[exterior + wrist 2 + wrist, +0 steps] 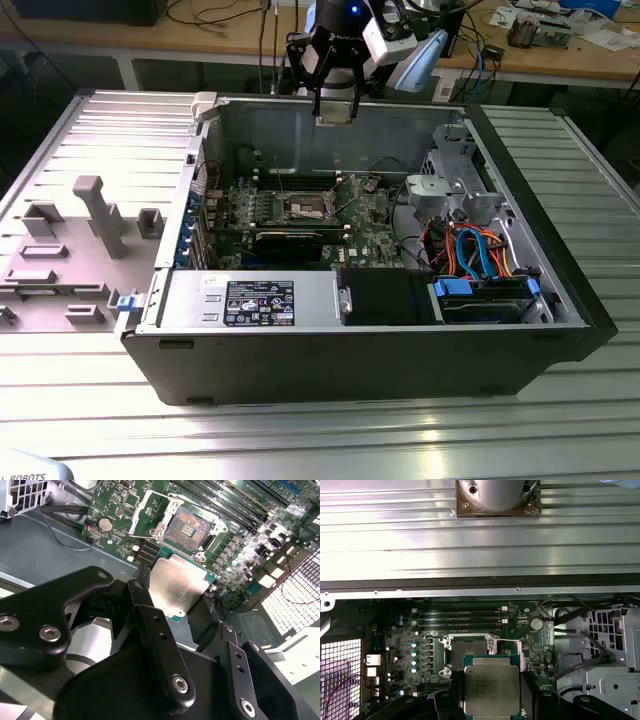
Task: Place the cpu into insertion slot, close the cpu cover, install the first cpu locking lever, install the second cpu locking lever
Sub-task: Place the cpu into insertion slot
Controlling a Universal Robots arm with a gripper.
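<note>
while i hang over the open black pc case (350, 345), my claw (335, 112) is clamped on the flat silver-grey square cpu (491, 690). dark square insertion slot (189, 527) w/ silver rim lies uncovered below, apart from it.

Exterior view: off the arm, high, well back; looks down aslant over the near wall of the case (350, 350), whole case in frame, gripper (335, 110) at the case's 12 o'clock.
First wrist view: on the arm, faces down over the cpu (491, 690) to the slot (470, 647); near.
Second wrist view: on the arm, oblique past the fingers (160, 640); nearer.
Shared: slot (307, 208) in all three; cpu (180, 587) in both wrist views.
</note>
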